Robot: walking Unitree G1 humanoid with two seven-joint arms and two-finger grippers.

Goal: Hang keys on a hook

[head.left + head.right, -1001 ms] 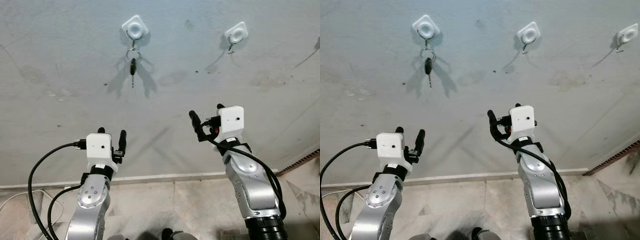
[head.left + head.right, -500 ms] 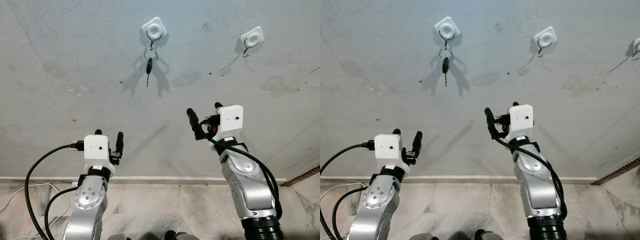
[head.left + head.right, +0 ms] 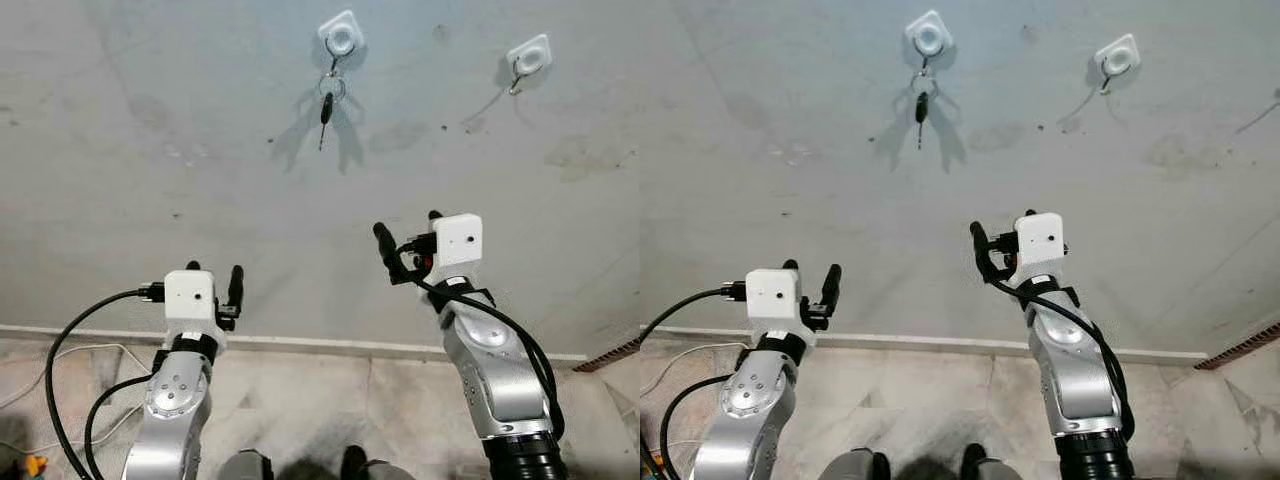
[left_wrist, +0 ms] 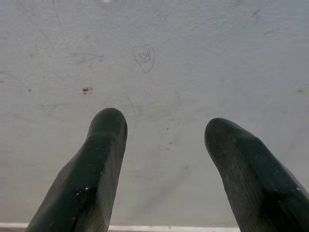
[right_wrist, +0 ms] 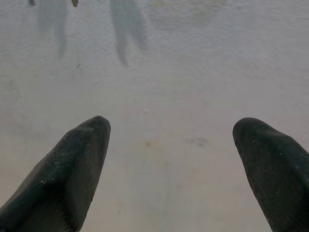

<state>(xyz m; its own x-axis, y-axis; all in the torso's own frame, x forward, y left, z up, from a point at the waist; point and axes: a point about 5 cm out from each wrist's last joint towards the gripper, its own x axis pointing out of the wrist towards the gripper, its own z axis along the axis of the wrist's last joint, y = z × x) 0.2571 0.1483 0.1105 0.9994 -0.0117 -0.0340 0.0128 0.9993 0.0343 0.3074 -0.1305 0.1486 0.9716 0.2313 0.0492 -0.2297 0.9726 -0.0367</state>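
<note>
Keys (image 3: 324, 105) hang from the left hook (image 3: 341, 36) on the grey wall (image 3: 150, 150), high up and slightly right of centre in the left eye view. A ring sits on the hook's metal prong; one dark-headed key dangles straight down below it and casts forked shadows on the plaster. A second hook (image 3: 528, 56), white like the first, is fixed to the wall further right at about the same height; nothing hangs on it.

Left tool (image 3: 212, 280) is raised in front of the lower wall, well below and left of the keys. Its two black fingers (image 4: 96, 169) point at bare plaster and stand apart, released, holding nothing. The left wrist view shows a small pencilled scribble (image 4: 144, 51) and a reddish spot (image 4: 86, 89) on the wall beyond the fingertips.

Right tool (image 3: 408, 238) is held higher than the left one, below and slightly right of the keys, well apart from them. Its fingers (image 5: 63, 174) are spread wide, released, empty.

A pale skirting strip (image 3: 300, 343) runs along the foot of the wall above a stone-tiled floor (image 3: 300, 410). Black cables (image 3: 75, 340) loop from the left wrist, and another black cable runs down the right forearm.
</note>
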